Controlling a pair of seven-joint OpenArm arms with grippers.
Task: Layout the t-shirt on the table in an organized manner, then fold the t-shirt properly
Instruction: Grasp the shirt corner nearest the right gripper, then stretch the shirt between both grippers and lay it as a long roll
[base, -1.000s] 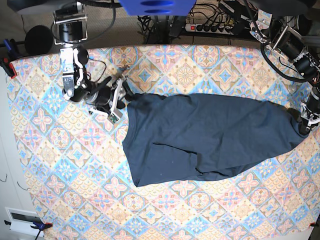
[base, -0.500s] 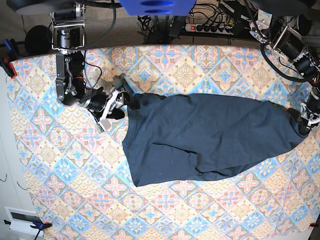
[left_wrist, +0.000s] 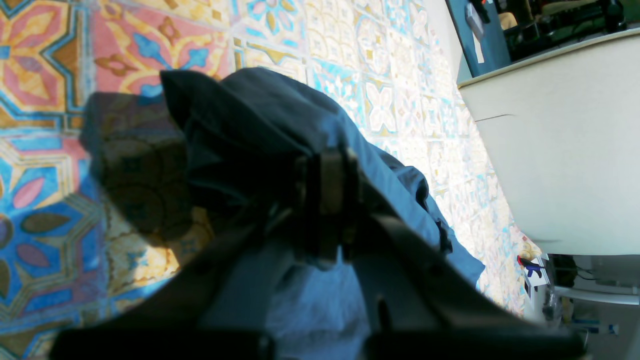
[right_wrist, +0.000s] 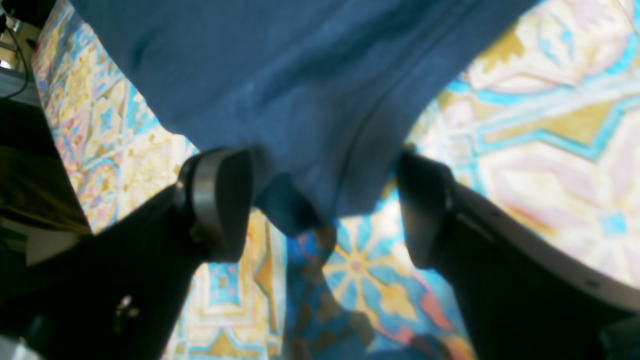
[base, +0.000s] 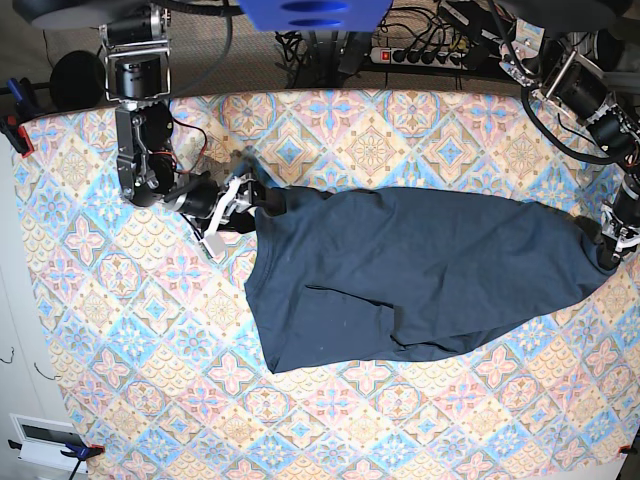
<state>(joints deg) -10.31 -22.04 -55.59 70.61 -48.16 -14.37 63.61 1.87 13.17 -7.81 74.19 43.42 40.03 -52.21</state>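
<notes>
- The plain dark navy blue short-sleeved cotton t-shirt lies spread across the middle and right of the counter, which is covered in a cloth of pastel blue, pink and cream diamond tiles. The garment is stretched left to right but wrinkled, with a loose flap doubled over along its near edge.
- Step in hand, as judged: laying out. No fold is made yet.
- The right tool, at the shirt's far-left corner, stands wide. In the right wrist view its fingers are spread either side of a hanging point of fabric and are not closed on it.
- The left tool, at the right edge of the counter, is clamped narrow on a bunched end of the shirt; cloth drapes over and around its tip.
- Next move, as judged: the right tool must either take a fresh hold on the left corner or draw clear, so the near flap can be pulled flat. The left hold keeps the cloth taut meanwhile.
- Risk, as judged: the soft fabric may slump back into wrinkles once tension is let go.
</notes>
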